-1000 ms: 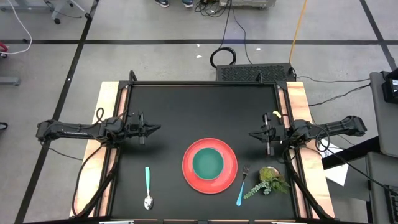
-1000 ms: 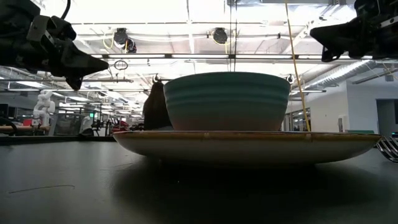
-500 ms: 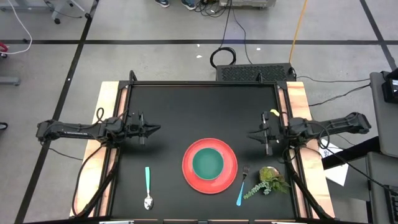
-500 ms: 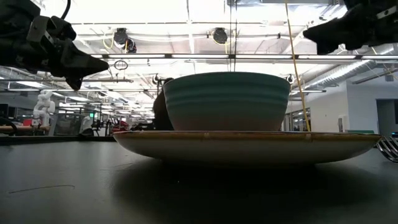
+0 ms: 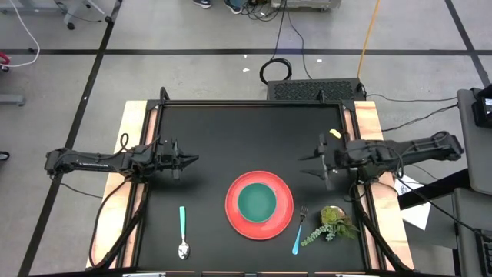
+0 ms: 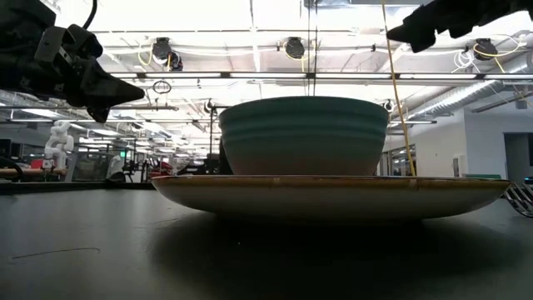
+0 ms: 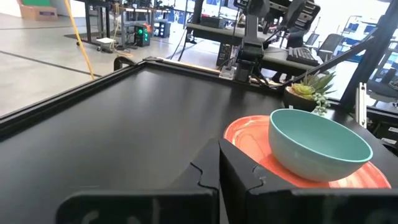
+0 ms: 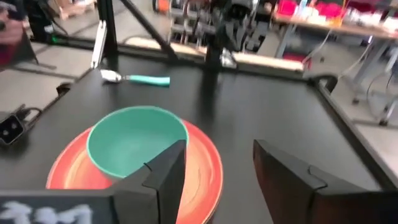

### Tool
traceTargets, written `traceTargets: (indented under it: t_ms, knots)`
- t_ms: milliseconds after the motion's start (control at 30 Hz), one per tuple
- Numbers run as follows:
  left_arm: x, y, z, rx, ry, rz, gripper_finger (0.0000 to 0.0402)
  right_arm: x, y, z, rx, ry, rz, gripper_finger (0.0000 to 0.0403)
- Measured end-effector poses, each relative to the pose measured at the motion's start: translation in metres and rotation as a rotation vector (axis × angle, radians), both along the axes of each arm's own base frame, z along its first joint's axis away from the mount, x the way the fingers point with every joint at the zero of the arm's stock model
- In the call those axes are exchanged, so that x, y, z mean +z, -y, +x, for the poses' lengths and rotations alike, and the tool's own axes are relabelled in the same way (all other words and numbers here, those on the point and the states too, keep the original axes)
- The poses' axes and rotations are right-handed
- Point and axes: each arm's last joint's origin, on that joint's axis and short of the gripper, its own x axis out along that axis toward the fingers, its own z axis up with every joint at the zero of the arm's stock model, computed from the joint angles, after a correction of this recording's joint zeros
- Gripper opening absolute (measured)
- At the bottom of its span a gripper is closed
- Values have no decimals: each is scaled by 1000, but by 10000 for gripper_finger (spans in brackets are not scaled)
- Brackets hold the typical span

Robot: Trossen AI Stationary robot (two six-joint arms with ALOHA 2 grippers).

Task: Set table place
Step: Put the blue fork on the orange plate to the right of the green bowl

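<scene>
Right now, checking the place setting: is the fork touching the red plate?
Apart. The high view shows a strip of black table between the fork and the red plate's rim.

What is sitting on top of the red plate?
A green bowl stands on the red plate, near its centre. The bowl looks empty; the plate surface beneath it is covered.

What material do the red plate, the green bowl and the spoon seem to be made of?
Red plate: probably glazed ceramic, mottled glossy face. Green bowl: likely ceramic or stoneware, smooth with ridged outer bands. Spoon: shiny metal head, teal handle that looks plastic.
</scene>
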Motion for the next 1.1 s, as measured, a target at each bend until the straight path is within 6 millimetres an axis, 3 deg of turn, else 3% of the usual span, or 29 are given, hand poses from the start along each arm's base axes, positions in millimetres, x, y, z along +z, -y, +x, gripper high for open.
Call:
traceTargets:
  t_ms: [233, 533, 800, 1100]
  knots:
    - [0, 0, 0, 1, 1, -8, 24, 2, -1, 8, 3, -186, -15, 180]
    - [0, 0, 0, 1, 2, -9, 19, 7, -9, 19, 76, -256, 66, 199]
    - [0, 0, 0, 2, 2, -9, 4, 10, -37, 30, 221, -340, 37, 208]
    - [0, 0, 0, 2, 3, -9, 25, -11, -63, 42, 300, -461, -94, 208]
